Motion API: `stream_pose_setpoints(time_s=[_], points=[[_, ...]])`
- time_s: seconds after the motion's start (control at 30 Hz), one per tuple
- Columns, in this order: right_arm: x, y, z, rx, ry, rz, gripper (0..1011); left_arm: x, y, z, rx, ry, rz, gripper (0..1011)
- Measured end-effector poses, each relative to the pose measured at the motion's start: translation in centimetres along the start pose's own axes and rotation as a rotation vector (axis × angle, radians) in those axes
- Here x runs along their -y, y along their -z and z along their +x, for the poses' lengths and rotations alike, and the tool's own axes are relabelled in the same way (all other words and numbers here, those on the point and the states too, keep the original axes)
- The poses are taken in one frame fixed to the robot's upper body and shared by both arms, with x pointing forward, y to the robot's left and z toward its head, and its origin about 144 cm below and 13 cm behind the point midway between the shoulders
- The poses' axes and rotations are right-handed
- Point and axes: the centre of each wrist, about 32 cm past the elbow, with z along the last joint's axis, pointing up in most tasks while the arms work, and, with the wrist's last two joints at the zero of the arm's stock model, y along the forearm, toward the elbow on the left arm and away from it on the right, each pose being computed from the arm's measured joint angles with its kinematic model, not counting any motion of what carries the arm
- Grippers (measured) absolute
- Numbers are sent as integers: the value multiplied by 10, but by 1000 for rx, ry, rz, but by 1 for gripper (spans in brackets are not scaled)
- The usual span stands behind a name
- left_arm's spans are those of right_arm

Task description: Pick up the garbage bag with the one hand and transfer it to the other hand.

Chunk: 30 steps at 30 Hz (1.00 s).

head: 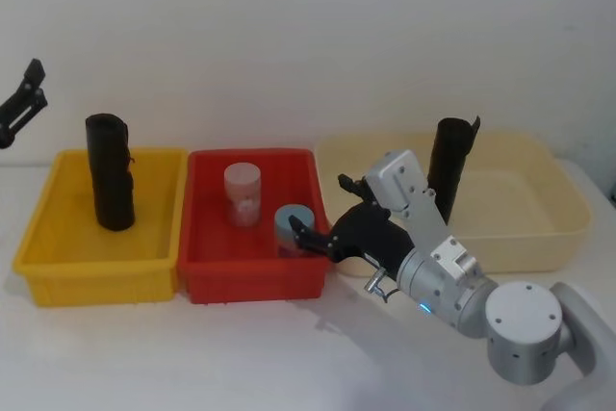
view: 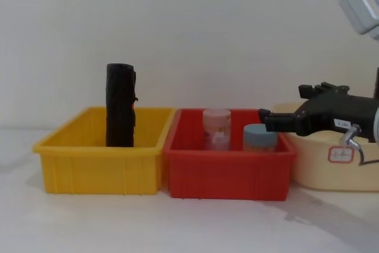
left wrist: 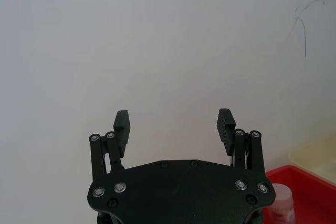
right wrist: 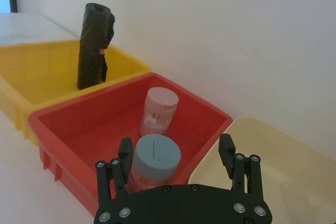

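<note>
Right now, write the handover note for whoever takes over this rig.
Left gripper: fingers open, empty, raised high at far left.
Right gripper: fingers open, empty, at the red bin's right rim near the blue-lidded jar.
Garbage bag: upright in the cream bin, untouched; a second black roll stands in the yellow bin.
Done: nothing. Left: pick-up and hand-to-hand transfer.

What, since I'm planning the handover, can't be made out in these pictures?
- Garbage bag: lower part partly hidden by the right arm in the head view; cut off by the chest view's right edge.
- Left gripper: its arm is cut off by the head view's left edge.
- Pink jar: label print too small to read.
</note>
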Motion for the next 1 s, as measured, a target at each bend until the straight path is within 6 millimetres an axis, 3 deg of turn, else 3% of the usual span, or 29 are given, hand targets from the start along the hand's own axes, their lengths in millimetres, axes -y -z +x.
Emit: stream_pose_setpoints(time_s=[1.0], points=[[-5, -22, 0, -5, -184, -43, 1000, -3, -2, 1, 9, -14, 0, 1000]])
